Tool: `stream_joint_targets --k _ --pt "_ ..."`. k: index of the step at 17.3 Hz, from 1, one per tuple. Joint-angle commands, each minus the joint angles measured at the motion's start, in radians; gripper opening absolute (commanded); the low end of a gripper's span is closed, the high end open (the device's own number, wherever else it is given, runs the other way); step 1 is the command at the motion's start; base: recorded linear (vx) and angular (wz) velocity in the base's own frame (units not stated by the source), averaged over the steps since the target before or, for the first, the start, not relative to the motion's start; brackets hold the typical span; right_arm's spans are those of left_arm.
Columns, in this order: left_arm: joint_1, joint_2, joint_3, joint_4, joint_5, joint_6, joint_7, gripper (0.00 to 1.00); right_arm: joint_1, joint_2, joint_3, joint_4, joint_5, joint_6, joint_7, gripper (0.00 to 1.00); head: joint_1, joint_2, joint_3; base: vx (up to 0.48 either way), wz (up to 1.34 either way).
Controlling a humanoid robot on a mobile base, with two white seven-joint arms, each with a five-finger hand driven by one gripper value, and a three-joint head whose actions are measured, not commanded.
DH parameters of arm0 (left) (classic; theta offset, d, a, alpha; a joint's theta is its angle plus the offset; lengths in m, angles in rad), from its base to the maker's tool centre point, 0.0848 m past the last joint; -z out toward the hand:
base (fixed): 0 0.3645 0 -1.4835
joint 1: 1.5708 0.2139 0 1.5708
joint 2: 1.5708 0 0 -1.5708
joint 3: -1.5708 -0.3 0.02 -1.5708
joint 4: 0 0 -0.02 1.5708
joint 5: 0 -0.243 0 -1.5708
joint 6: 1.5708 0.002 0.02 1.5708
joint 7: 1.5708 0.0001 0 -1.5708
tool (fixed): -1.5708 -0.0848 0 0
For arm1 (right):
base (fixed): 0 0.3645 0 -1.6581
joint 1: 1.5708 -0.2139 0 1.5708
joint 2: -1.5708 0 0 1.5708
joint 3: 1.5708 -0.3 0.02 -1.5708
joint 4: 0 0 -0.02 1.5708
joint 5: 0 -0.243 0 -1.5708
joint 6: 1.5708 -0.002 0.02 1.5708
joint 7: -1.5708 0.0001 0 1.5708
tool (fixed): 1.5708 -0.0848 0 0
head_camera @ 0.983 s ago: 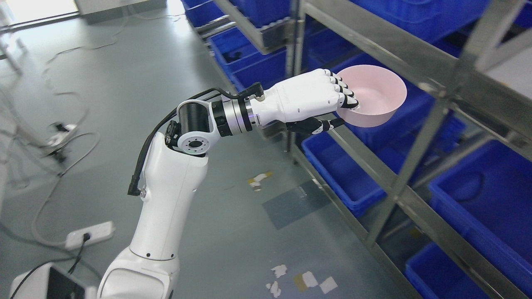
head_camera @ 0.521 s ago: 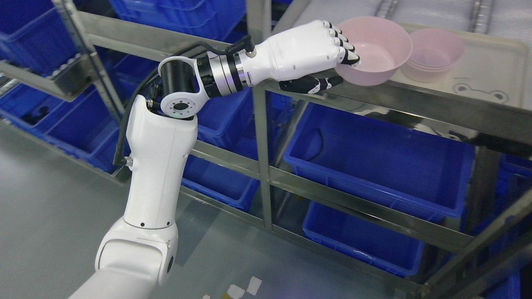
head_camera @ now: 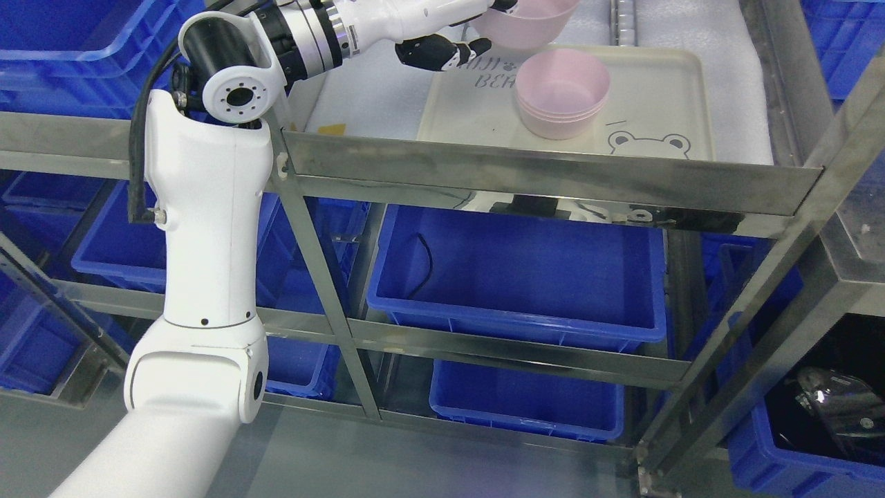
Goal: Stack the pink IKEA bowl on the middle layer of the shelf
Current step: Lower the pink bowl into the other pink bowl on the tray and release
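Note:
My left hand (head_camera: 460,28) reaches up to the top edge of the head view, shut on a pink bowl (head_camera: 525,21) whose upper part is cut off by the frame. The black thumb (head_camera: 442,52) lies under the bowl's rim. The held bowl hangs just above and to the left of a stack of pink bowls (head_camera: 563,93), which stands on a cream tray (head_camera: 657,97) printed with a bear. That tray lies on the steel shelf layer (head_camera: 539,176).
Blue bins (head_camera: 518,277) fill the shelf levels below and to the left. Steel uprights (head_camera: 318,277) stand beside my arm, and a diagonal post (head_camera: 760,290) crosses at right. White foam lines the shelf around the tray. A dark bin (head_camera: 823,408) sits at lower right.
The camera has swung, so the whole scene shifted. The left hand with the pink bowl has gone from the shelf's front edge to over the tray, beside the stack.

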Motion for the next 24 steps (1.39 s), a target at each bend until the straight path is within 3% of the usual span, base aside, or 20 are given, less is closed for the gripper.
stream_joint_targets --k 1,3,7,17,18,19,20,21,22,23,24 --pt "-0.027 0.000 -0.059 0.104 -0.054 0.010 -0.008 0.02 0.023 -0.017 0.000 -0.017 0.000 0.000 0.000 1.00 0.0000 0.000 0.000 0.125 -0.24" --pt "-0.019 -0.044 -0.094 0.124 -0.067 0.010 -0.008 0.02 0.023 -0.017 0.000 -0.017 0.000 0.000 0.000 1.00 0.0000 0.000 0.000 0.125 -0.24" --pt "0.056 -0.051 -0.162 0.116 -0.097 0.010 -0.015 0.02 0.023 -0.017 0.000 -0.017 0.000 0.000 0.000 1.00 0.0000 0.000 0.000 0.102 -0.18" --pt "0.065 -0.051 -0.131 0.098 -0.131 0.010 -0.009 0.03 0.023 -0.017 0.000 -0.017 0.000 0.000 0.000 1.00 0.0000 0.000 0.000 0.041 -0.04" --pt "0.064 -0.051 -0.128 0.098 -0.131 0.010 -0.009 0.07 0.023 -0.017 0.000 -0.017 0.000 0.000 0.000 1.00 0.0000 0.000 0.000 0.000 0.00" --pt "0.064 -0.051 -0.119 0.098 -0.127 0.010 -0.009 0.19 0.023 -0.017 0.000 -0.017 0.000 0.000 0.000 1.00 0.0000 0.000 0.000 0.000 0.00" --pt "0.064 -0.051 -0.114 0.098 -0.127 0.010 -0.009 0.40 0.023 -0.017 0.000 -0.017 0.000 0.000 0.000 1.00 0.0000 0.000 0.000 0.000 0.00" --pt "0.067 -0.051 -0.111 0.098 -0.122 0.010 -0.011 0.47 0.023 -0.017 0.000 -0.017 0.000 0.000 0.000 1.00 0.0000 0.000 0.000 0.000 0.00" --pt "0.067 -0.051 -0.100 0.098 -0.120 0.010 -0.011 0.65 0.023 -0.017 0.000 -0.017 0.000 0.000 0.000 1.00 0.0000 0.000 0.000 0.000 0.00" --pt "0.067 -0.051 -0.090 0.098 -0.120 0.010 -0.009 0.74 0.023 -0.017 0.000 -0.017 0.000 0.000 0.000 1.00 0.0000 0.000 0.000 0.000 0.00" --pt "0.065 -0.051 -0.055 0.098 -0.113 0.010 -0.008 0.77 0.023 -0.017 0.000 -0.017 0.000 0.000 0.000 1.00 0.0000 0.000 0.000 0.000 0.00"
